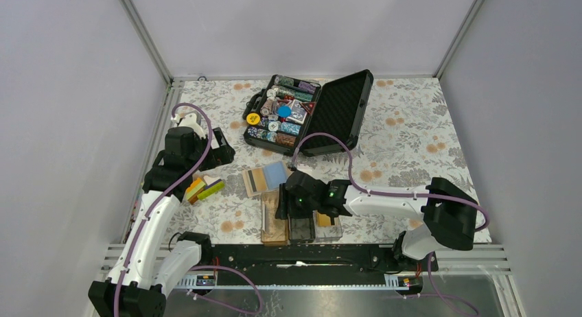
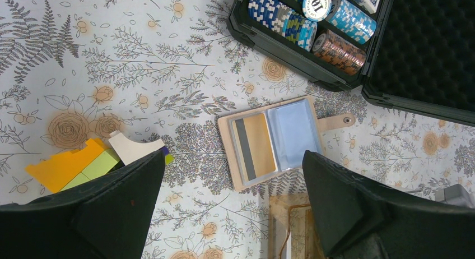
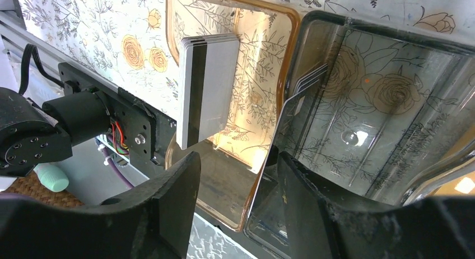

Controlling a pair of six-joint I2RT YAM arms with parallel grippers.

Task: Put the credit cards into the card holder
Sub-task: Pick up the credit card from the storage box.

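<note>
The card holder [image 1: 300, 229] lies at the table's near edge with brown, dark and clear compartments. A stack of credit cards [image 3: 204, 88], grey-faced with a dark stripe, leans in the brown compartment [image 3: 246, 23]. Another gold card [image 2: 255, 144] sits in a sleeve of an open tan wallet [image 2: 277, 138]. My right gripper [image 3: 238, 197] hangs open over the holder's near end, and the wall between the brown and dark compartments runs between its fingers. My left gripper [image 2: 232, 208] is wide open and empty above the cloth, just left of the wallet.
An open black chip case [image 1: 309, 111] full of poker chips stands at the back centre. Yellow and green blocks [image 2: 73, 166] with a white piece lie left of the wallet. Something gold-orange [image 1: 324, 219] shows in the holder's clear compartment. A metal rail [image 1: 309, 259] runs along the near edge.
</note>
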